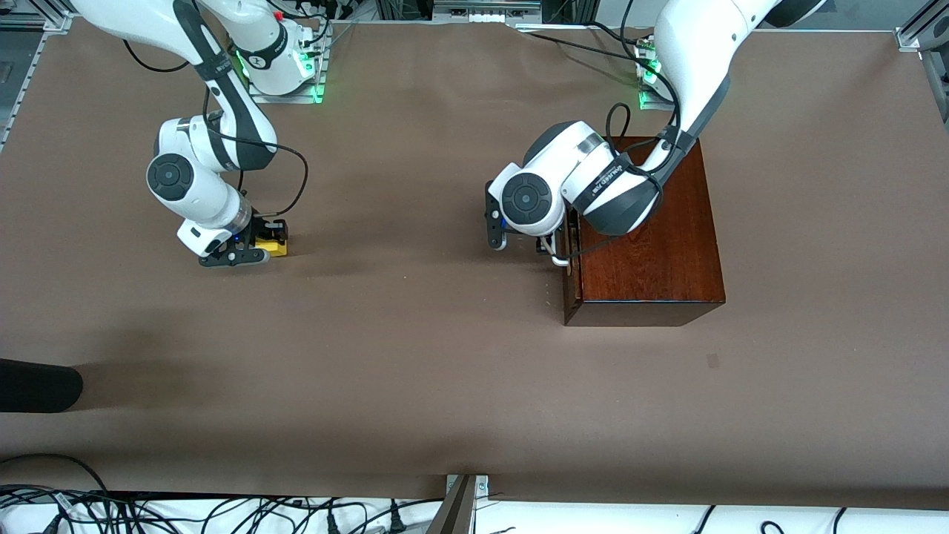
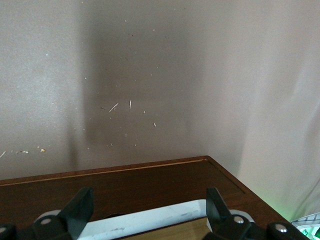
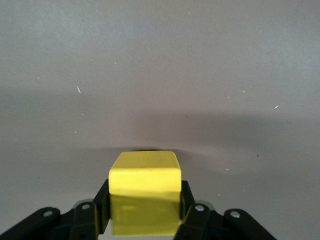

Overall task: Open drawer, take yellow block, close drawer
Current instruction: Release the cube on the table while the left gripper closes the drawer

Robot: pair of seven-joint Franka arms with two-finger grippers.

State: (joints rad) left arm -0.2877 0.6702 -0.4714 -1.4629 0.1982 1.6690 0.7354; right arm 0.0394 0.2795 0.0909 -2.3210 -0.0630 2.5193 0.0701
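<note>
Yellow block (image 3: 145, 200) clamped in right gripper (image 1: 256, 248), well apart from wooden box (image 1: 652, 252); left gripper (image 2: 150, 210) spread wide, straddling drawer (image 2: 125, 177) handle (image 2: 150, 220).

Both arms are glossy white with dark grey joint bands and round dark caps on the wrists. Black cables loop along each. Green lights glow at their bases. The left gripper (image 1: 519, 239) and right gripper (image 1: 256, 248) are black, with silver screws in the finger mounts.
</note>
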